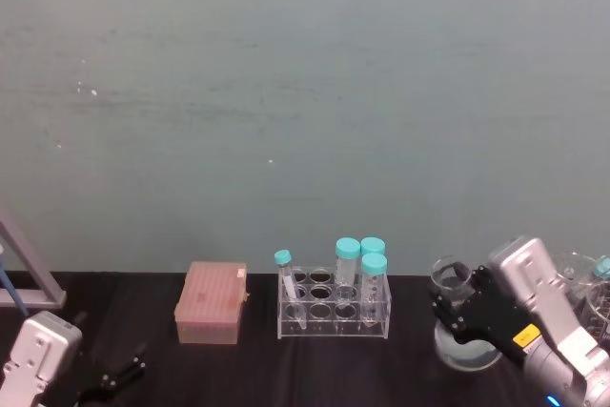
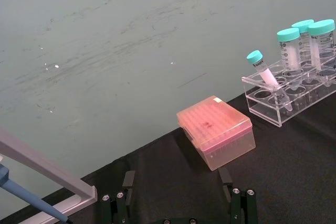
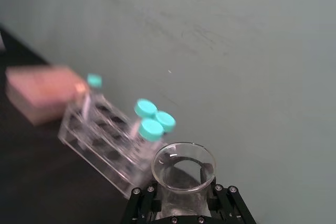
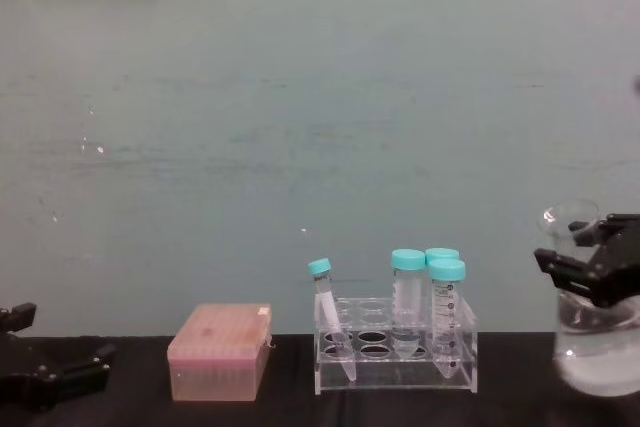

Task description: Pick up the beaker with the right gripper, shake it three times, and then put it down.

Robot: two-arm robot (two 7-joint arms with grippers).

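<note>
At the right end of the black table (image 1: 381, 374), the beaker (image 1: 467, 350) is in the grasp of the right gripper (image 1: 456, 300). Its blocky fingers are closed around the narrow neck, just under the flared rim, one on each side. I cannot tell if the wide base touches the table or hangs just above it.

Clear liquid fills the lower part, so I judge that the weight sits low and the liquid will swing when I shake. Glass is stiff but fragile and smooth, and it can slip between flat jaws. The neck under the rim is the good place to hold, because the flare stops it from sliding down. The mouth is open, so strong shakes could throw liquid out.

To the left of the beaker, near but apart, stands the clear tube rack (image 1: 334, 310) with teal-capped tubes (image 1: 348, 251), one of them leaning. It is the closest thing that a sideways shake could hit. Farther left is the pink box (image 1: 212, 304). On the other side, at the right edge of the head view, more glassware (image 1: 583, 274) stands near the arm. The left gripper (image 2: 177, 174) is parked low at the left end, fingers apart and holding nothing, well apart from the beaker.
</note>
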